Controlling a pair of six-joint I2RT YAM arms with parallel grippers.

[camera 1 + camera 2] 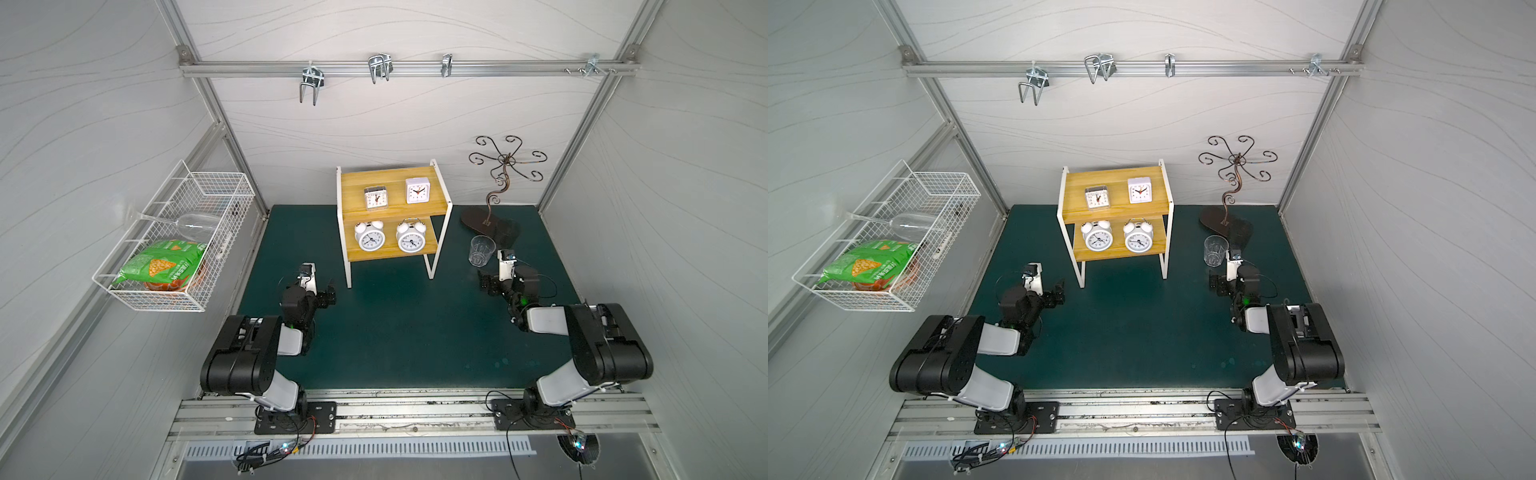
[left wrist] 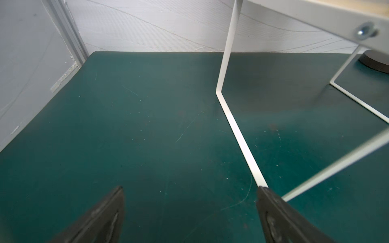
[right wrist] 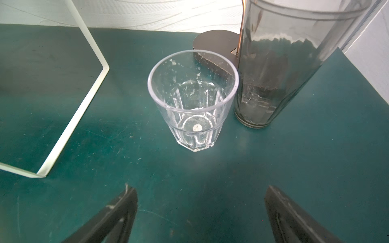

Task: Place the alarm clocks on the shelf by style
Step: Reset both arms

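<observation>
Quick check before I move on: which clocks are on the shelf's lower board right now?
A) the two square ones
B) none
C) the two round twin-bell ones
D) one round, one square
C: both round twin-bell clocks stand side by side on the lower board of the shelf, while the transparent-cased square clock and the white square clock stand on the upper board.

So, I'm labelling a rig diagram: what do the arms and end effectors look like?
Left arm and right arm: black joint housings, white link shells, thin black cables. Left end effector and right end effector: dark, tapered, scuffed.
</observation>
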